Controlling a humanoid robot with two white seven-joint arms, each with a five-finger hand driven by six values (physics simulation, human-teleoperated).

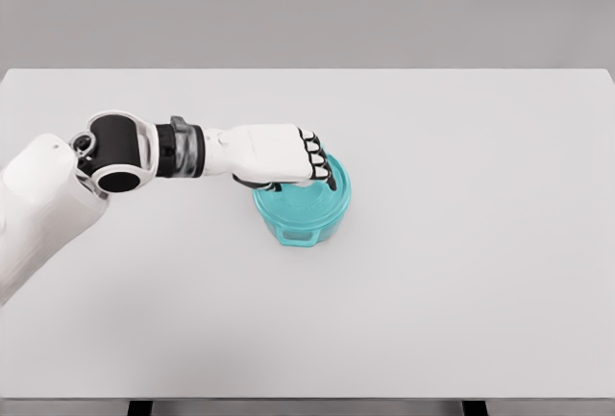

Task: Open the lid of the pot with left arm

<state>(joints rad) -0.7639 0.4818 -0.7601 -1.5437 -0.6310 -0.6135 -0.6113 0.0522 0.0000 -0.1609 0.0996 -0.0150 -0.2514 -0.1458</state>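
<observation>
Bare table (307,339) in front, teal pot (302,212) near mid-table with lid (300,207) still seated, left robot hand (288,157) over it, fingers (317,161) curled down apparently gripping the lid; grasp stage, next: straight lift clear of the rim.

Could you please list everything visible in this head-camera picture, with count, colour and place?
pot: one, translucent teal, on the table a little left of its middle, with a handle facing the camera.
lid: one, teal, on top of the pot, partly covered by the hand.
table: one, white, filling most of the view, with dark legs showing at the bottom edge.
background wall: grey, behind the table's far edge.
left arm: one, white with black joints, reaching in from the picture's left.
left hand: one, white with black finger joints, over the lid with its fingers curled down onto it.
right arm: not in view.
</observation>
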